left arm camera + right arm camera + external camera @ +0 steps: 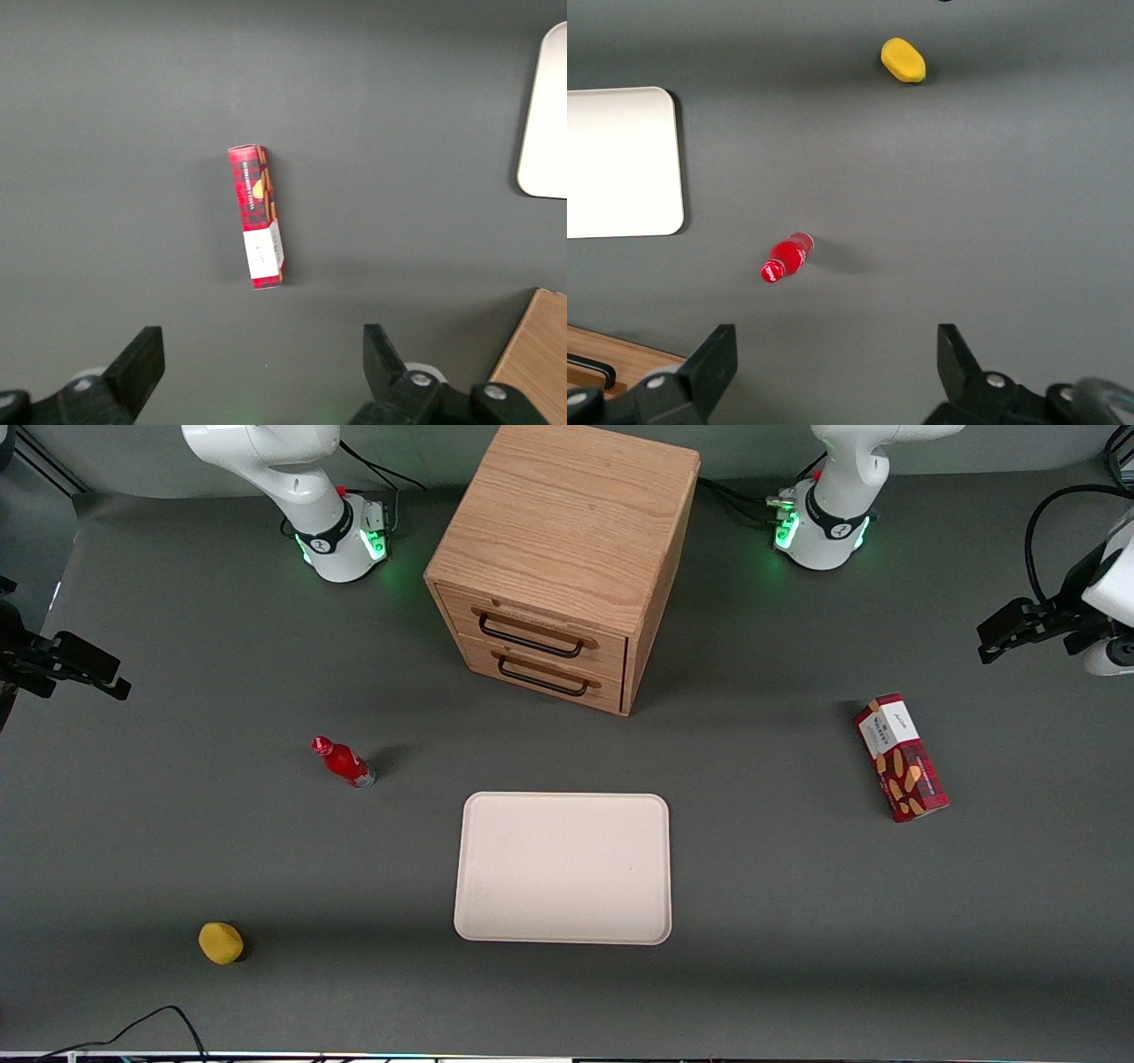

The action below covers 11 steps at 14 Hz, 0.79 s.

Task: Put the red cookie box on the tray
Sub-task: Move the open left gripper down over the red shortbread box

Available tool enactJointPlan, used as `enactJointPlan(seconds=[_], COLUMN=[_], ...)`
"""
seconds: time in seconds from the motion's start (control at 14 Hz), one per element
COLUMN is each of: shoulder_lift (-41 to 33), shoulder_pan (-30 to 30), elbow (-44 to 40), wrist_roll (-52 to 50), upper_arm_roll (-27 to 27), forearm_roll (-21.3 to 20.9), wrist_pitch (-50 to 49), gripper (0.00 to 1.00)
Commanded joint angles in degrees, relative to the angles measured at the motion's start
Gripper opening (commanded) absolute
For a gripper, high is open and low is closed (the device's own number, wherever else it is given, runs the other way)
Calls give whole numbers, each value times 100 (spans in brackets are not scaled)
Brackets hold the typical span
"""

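The red cookie box (901, 757) lies flat on the grey table toward the working arm's end, its white label end farther from the front camera. In the left wrist view the red cookie box (258, 217) lies well below the camera. The cream-white tray (563, 866) rests with nothing on it mid-table, nearer the front camera than the cabinet; one edge of the tray (545, 115) shows from the wrist. My left gripper (985, 642) hovers high above the table, farther from the front camera than the box. The gripper (263, 354) is open, with nothing between its fingers.
A wooden two-drawer cabinet (567, 558) stands at mid-table, farther from the front camera than the tray. A small red bottle (344, 762) and a yellow lemon-like object (221, 942) lie toward the parked arm's end. A black cable (133, 1027) curls at the front edge.
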State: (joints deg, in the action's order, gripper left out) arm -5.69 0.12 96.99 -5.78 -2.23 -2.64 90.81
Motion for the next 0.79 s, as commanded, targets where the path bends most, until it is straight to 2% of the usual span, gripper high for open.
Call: enactJointPlan(seconds=[0.0, 0.5, 0.71], shoulder_lift=[156, 253, 279], shoulder_pan=[-12, 84, 452], elbow=[-251, -269, 11], wrist_roll=[112, 112, 611], upper_arm_roll=[-14, 21, 30], forearm_roll=[123, 115, 97], wrist_pitch=[-116, -64, 225], gripper=[100, 100, 100])
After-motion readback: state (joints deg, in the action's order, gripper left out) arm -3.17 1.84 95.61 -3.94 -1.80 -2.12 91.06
